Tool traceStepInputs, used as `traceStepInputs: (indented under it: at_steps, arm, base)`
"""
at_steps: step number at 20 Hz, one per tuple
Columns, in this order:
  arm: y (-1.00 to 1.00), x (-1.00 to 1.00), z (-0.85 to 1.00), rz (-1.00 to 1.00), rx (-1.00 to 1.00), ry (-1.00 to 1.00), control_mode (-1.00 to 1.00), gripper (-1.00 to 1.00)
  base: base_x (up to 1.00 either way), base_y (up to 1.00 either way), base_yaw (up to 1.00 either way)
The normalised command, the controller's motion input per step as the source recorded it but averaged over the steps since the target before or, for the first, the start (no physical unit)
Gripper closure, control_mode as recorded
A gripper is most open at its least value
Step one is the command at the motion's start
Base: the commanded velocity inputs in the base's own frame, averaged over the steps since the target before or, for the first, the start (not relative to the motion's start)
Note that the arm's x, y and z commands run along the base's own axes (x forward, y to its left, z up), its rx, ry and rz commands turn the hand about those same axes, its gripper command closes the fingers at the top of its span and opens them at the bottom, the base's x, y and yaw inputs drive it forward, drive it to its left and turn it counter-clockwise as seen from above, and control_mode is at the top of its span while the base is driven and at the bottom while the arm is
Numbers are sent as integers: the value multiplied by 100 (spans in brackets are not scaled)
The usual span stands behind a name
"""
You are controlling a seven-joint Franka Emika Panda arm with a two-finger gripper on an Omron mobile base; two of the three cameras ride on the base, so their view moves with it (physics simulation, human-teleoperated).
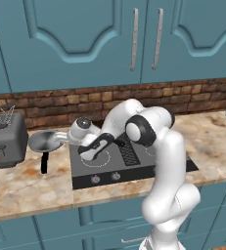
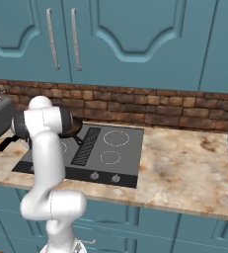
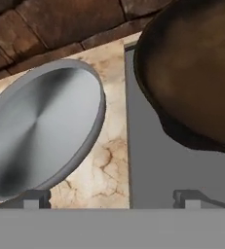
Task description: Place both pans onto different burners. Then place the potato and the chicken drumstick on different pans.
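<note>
Gripper is hovering with fingers apart, holding nothing; silver pan is looking rigid, slick, best grabbed by rim.

The silver pan is showing a shiny silver-grey with a brushed sheen, and its handle is looking black. The brown pan is showing a dark brown inside. The cooktop is reading flat dark grey with thin white burner rings and a black ribbed vent. The counter is showing mottled beige marble, the wall red-brown brick, the cabinets teal, the toaster grey.
</note>
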Motion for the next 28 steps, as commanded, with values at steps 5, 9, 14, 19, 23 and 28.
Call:
traceStepInputs:
  at_steps: [5,9,14,19,23,28]
  arm:
    - [57,0,-10,-4,0,13,-100,-100]
    - [48,0,-14,0,0,13,-100,-100]
    - [45,1,-9,0,1,11,-100,-100]
    - [36,4,0,0,0,8,-100,-100]
    - [38,0,-15,0,0,9,-100,-100]
    - [35,0,-27,0,0,10,-100,-100]
  base:
    - [0,0,0]
    - [0,0,0]
    - [0,0,0]
    - [0,0,0]
    - [0,0,0]
    - [0,0,0]
